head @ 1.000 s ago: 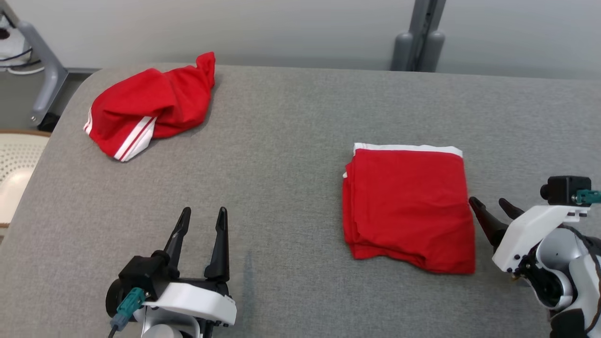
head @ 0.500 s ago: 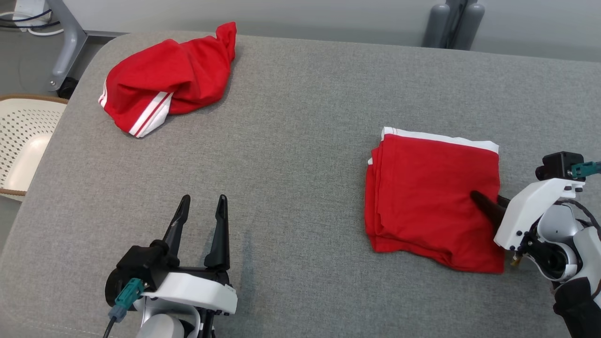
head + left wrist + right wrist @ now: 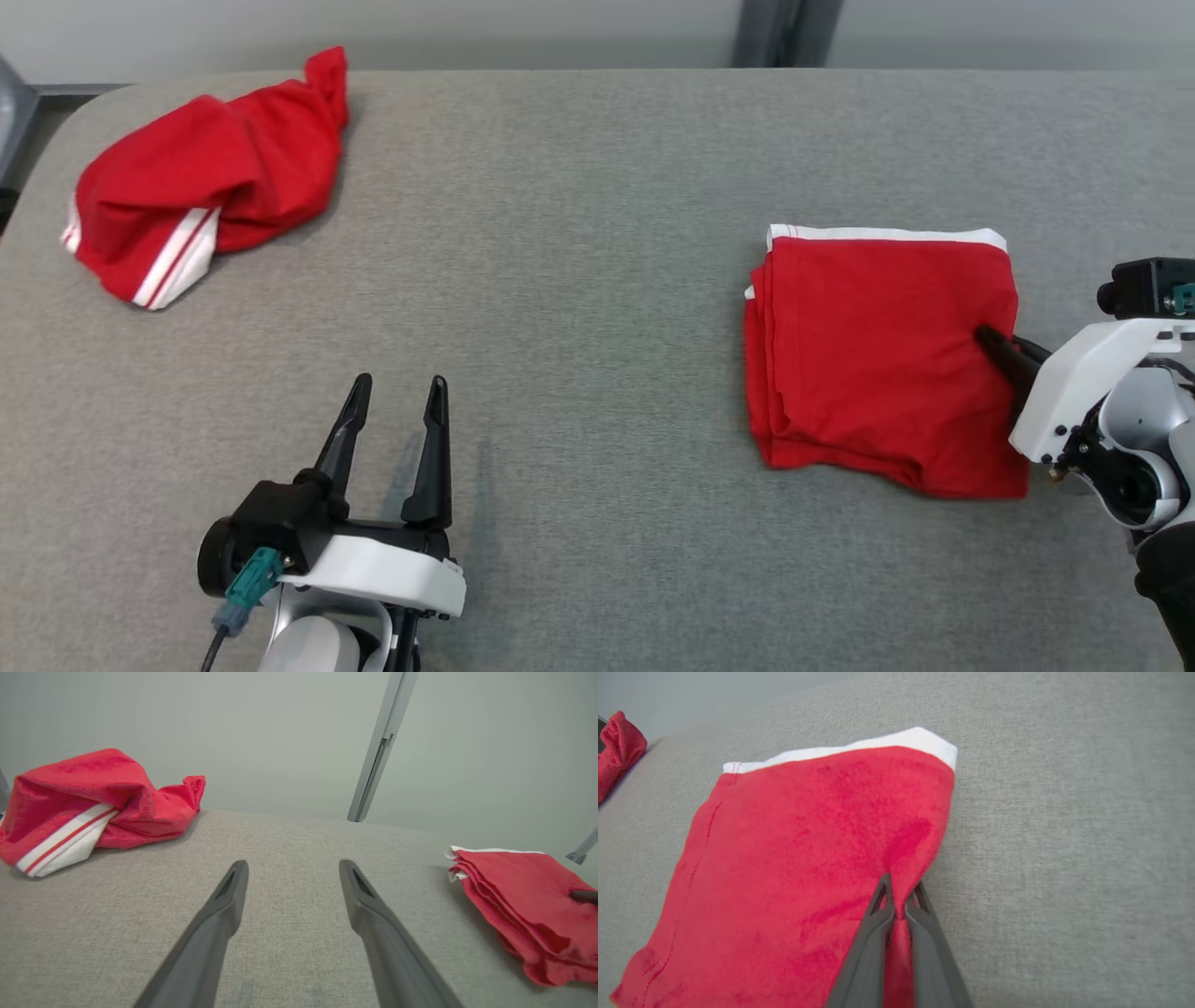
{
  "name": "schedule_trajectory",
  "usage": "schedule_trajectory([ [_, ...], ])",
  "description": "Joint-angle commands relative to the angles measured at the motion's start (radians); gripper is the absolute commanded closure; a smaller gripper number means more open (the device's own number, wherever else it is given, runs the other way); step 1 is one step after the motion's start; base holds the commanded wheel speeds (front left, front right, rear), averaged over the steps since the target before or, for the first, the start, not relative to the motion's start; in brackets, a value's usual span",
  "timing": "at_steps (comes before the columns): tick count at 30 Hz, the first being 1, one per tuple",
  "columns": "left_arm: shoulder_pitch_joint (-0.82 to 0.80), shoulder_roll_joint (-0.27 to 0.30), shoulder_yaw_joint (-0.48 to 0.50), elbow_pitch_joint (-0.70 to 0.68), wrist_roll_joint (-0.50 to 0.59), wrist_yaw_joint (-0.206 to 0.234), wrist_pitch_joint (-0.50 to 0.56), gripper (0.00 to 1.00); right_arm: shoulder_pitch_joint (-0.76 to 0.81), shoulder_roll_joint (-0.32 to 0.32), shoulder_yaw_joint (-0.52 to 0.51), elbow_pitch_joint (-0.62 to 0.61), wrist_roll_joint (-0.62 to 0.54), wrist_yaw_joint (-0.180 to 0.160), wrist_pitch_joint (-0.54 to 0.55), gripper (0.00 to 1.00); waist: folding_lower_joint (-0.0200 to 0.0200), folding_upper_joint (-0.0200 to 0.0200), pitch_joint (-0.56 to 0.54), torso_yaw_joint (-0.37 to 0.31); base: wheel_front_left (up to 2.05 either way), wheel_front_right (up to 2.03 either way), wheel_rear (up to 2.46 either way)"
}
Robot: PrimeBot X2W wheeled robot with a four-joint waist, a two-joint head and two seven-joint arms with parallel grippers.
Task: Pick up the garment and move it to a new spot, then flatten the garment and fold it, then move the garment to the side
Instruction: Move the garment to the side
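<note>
Head view: my right tool [image 3: 991, 341] is clamped on the right edge of the folded garment [image 3: 868, 355], lying flat on the grey tabletop [image 3: 579, 308]; my left tool [image 3: 392, 429] sits fingers apart, well clear. Left wrist view: a crumpled red garment [image 3: 88, 802] lies far left. Right wrist view: cloth pinched between the tips. Folding looks done; next I'd slide it aside, keeping the layers together.

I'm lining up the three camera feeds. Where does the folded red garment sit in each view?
Head view: folded red garment, right of centre.
Left wrist view: folded red garment at the right edge.
Right wrist view: folded red garment, centre and left.
Shared landmark: crumpled red garment, upper left in all three.
</note>
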Motion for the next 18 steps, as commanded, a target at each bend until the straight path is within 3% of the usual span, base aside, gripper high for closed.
schedule_trajectory([
  [1, -0.021, 0.004, 0.001, -0.001, 0.012, -0.007, 0.0, 0.0, -0.011, -0.016, -0.006, 0.001, 0.007, 0.0, -0.016, 1.0, 0.0, 0.0, 0.015, -0.072, 0.0, 0.0, 0.0],
  [10, -0.06, 0.015, -0.012, 0.013, 0.07, -0.038, 0.0, 0.0, -0.025, -0.017, -0.013, 0.022, 0.031, 0.0, -0.079, 1.0, 0.0, 0.0, 0.06, -0.279, 0.0, 0.0, 0.0],
  [18, -0.1, 0.029, -0.033, 0.029, 0.093, -0.046, 0.001, 0.0, -0.087, 0.004, 0.029, 0.08, 0.003, 0.0, -0.155, 1.0, 0.0, 0.0, 0.1, -0.362, 0.0, 0.0, 0.0],
])
